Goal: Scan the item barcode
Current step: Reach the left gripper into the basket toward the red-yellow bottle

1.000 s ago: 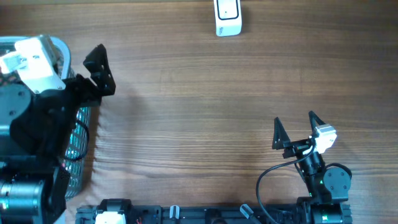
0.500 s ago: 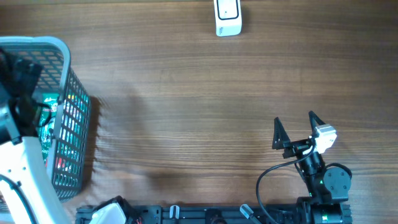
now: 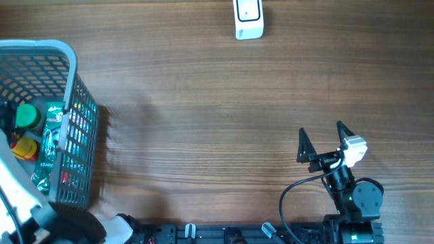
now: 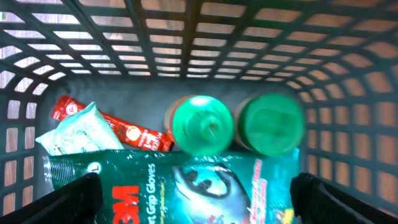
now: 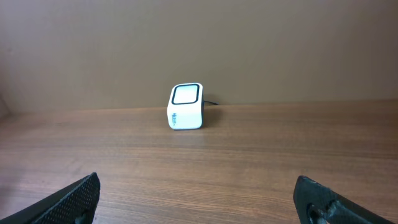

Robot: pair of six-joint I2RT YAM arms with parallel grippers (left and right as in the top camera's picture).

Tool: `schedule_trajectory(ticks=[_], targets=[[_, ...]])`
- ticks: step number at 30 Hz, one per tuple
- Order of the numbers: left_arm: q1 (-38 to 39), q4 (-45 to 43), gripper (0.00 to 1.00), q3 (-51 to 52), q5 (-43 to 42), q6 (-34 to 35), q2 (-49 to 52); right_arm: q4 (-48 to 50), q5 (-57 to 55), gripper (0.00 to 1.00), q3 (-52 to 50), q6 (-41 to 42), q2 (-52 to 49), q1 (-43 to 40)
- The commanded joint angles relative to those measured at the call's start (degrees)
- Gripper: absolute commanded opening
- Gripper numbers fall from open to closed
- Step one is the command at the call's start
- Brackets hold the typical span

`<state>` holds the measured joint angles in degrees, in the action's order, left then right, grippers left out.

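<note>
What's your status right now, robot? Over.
Left gripper open over glove pack in basket, nothing picked. Right gripper open, empty. Scanner at far edge; bare table between.

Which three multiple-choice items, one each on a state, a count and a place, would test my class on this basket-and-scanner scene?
1. The right gripper is: A) open and empty B) shut on a bottle C) shut on a packet.
2. How many green caps show in the basket, left wrist view? A) one B) two C) four.
3. The barcode scanner stands: A) in the basket B) between the right gripper's fingers C) alone at the far edge of the table.

Answers: 1 A, its fingers are spread with nothing between them; 2 B, two round green tops sit side by side; 3 C, only bare wood surrounds it.
</note>
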<state>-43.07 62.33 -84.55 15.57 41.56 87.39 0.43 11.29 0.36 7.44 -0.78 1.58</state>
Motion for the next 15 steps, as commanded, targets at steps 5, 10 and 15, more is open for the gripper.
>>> schedule_trajectory(ticks=[5, 10, 15], targets=[[-2.47, -2.25, 1.00, -0.44, 0.59, 1.31, 6.47, 0.31, -0.96, 1.00, -0.07, -0.63, 0.33, 0.28], [-2.93, -5.33, 1.00, -0.44, 0.81, 1.07, 9.75, 0.31, -0.96, 1.00, -0.07, -0.61, 0.33, 0.28], [-3.17, -6.34, 0.99, -0.44, 0.98, 1.07, 12.68, 0.31, -0.96, 1.00, -0.07, -0.61, 0.33, 0.28]])
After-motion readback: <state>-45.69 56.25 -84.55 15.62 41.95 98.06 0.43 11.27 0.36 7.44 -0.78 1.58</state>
